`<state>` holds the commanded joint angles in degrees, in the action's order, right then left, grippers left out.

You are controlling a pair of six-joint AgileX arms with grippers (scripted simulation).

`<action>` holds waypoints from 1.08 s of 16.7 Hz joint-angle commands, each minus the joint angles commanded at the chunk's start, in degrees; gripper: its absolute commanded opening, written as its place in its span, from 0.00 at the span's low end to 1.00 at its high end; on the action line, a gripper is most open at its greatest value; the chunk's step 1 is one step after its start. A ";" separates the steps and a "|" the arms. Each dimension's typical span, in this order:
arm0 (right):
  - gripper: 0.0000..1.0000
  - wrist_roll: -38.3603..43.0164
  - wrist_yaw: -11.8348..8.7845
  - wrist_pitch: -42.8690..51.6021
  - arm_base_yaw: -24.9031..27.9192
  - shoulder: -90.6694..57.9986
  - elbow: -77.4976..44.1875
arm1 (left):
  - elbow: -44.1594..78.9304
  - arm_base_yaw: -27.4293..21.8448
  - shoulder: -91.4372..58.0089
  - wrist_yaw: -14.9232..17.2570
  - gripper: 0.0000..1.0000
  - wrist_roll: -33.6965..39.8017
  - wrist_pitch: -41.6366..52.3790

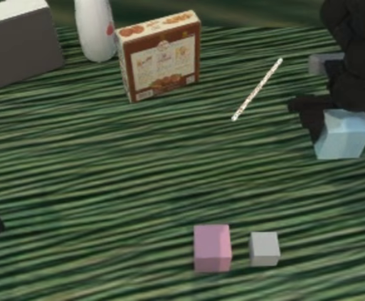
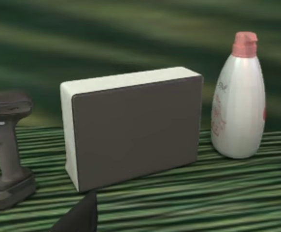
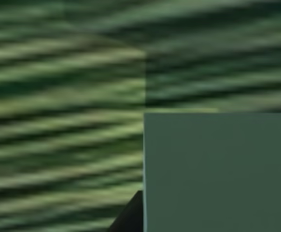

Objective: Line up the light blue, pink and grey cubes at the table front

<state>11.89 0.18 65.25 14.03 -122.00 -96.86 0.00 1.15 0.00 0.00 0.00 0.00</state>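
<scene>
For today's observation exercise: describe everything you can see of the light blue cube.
The light blue cube is a plain matte block, pale blue, with flat faces and sharp edges, larger than the pink and grey cubes at the front. It is at the right side of the table, well back from the front. The right arm's pincer is down over its top, hiding its upper part; the grip itself is hidden.

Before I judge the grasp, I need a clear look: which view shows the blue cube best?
The top view: the blue cube sits at the table's right, partly under the right gripper. The right wrist view shows only one flat face of it, filling the corner. The left wrist view misses it.
</scene>
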 joint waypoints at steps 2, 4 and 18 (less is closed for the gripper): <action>0.00 7.52 0.04 2.49 6.89 -2.89 -4.81 | 0.00 0.00 0.00 0.00 1.00 0.00 0.00; 0.00 16.45 0.05 5.19 15.00 -5.91 -9.97 | 0.00 0.00 0.00 0.00 1.00 0.00 0.00; 0.00 47.77 0.31 13.47 44.90 -14.10 -28.19 | 0.00 0.00 0.00 0.00 1.00 0.00 0.00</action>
<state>59.66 0.49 78.71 58.93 -136.10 -125.05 0.00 1.15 0.00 0.00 0.00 0.00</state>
